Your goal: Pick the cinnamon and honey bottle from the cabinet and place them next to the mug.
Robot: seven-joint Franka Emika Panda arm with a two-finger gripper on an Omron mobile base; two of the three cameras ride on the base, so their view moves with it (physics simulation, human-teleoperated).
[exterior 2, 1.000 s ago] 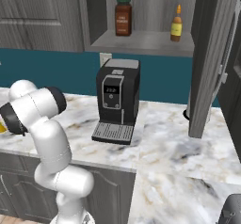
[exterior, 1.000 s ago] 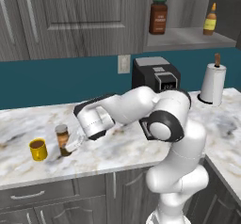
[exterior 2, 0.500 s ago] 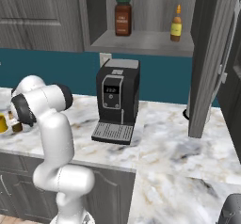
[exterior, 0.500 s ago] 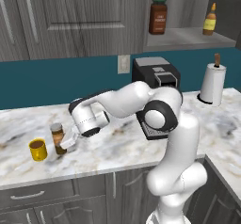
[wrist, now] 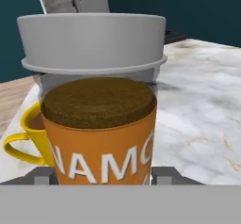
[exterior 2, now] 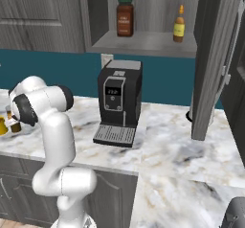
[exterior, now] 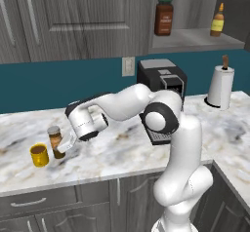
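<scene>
clamped on the cinnamon (exterior: 55, 141), gripper (exterior: 68, 144) low over the counter (exterior: 127, 153). jar upright, long axis vertical, just right of the mug (exterior: 39, 155), near or touching the surface. likely only release left. honey bottle (exterior: 217, 20) up on the cabinet (exterior: 195, 38) shelf.

The tool (exterior: 67, 147) has carried the cinnamon (exterior: 55, 141) (upright) leftward and down; it now stands beside the mug (exterior: 39, 155).

Cinnamon (wrist: 99, 124): orange label, white letters, grey lid. Mug (exterior: 39, 155): bright yellow, brown inside. Counter (exterior: 122, 153): white-grey marble. Backsplash (exterior: 49, 87): teal. Honey bottle (exterior 2: 179, 24): amber, yellow label.
</scene>
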